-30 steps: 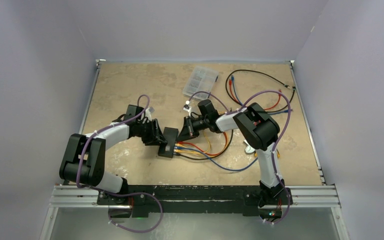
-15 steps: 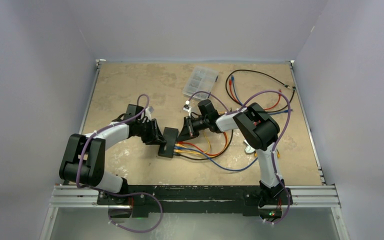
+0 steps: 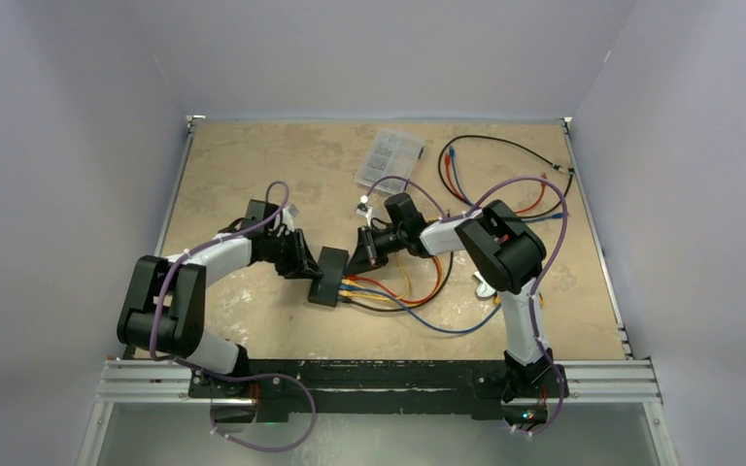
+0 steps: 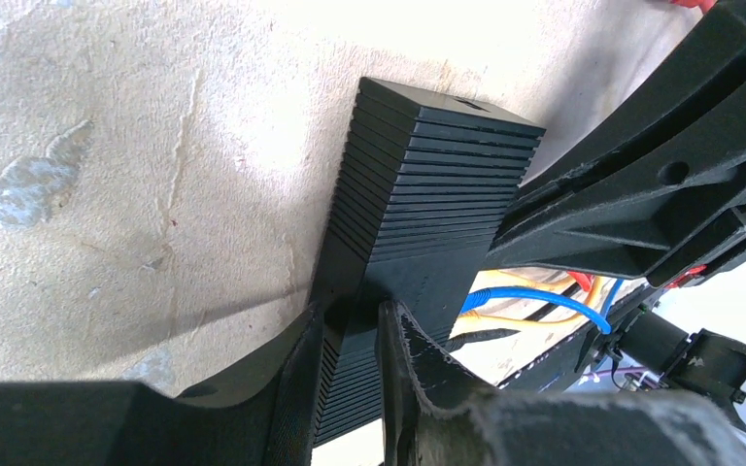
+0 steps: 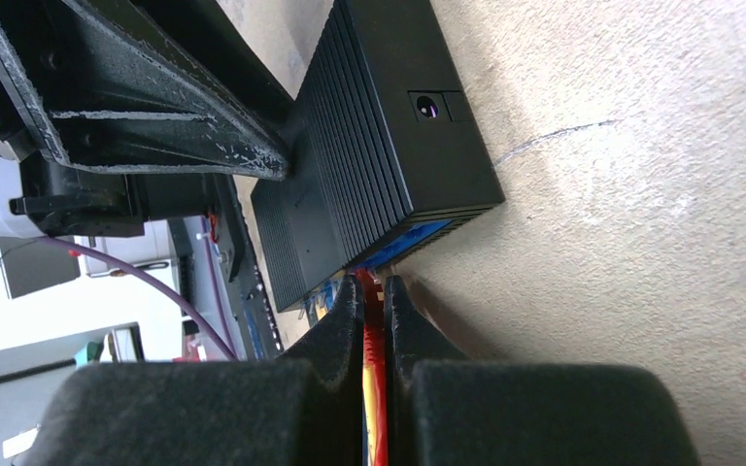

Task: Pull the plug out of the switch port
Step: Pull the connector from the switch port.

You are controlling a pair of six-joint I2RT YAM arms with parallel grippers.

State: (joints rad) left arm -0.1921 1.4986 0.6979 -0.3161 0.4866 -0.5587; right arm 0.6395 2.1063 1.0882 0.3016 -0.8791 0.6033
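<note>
The switch [image 3: 327,276] is a small flat black ribbed box mid-table, with blue, yellow, orange and red cables leaving its right side. It also shows in the left wrist view [image 4: 418,194] and the right wrist view [image 5: 379,126]. My left gripper [image 3: 306,264] is shut on the switch's left edge, its fingers [image 4: 408,369] clamping the ribbed body. My right gripper [image 3: 359,260] is shut on the red plug [image 5: 373,320] right at the switch's socket side; the red cable runs back between the fingers [image 5: 345,325].
A clear compartment case [image 3: 389,156] lies at the back. Loose black, blue and red cables [image 3: 505,170] loop at the back right. Plugged cables [image 3: 418,296] curl on the table right of the switch. A small white object [image 3: 361,203] lies to the right of the right gripper.
</note>
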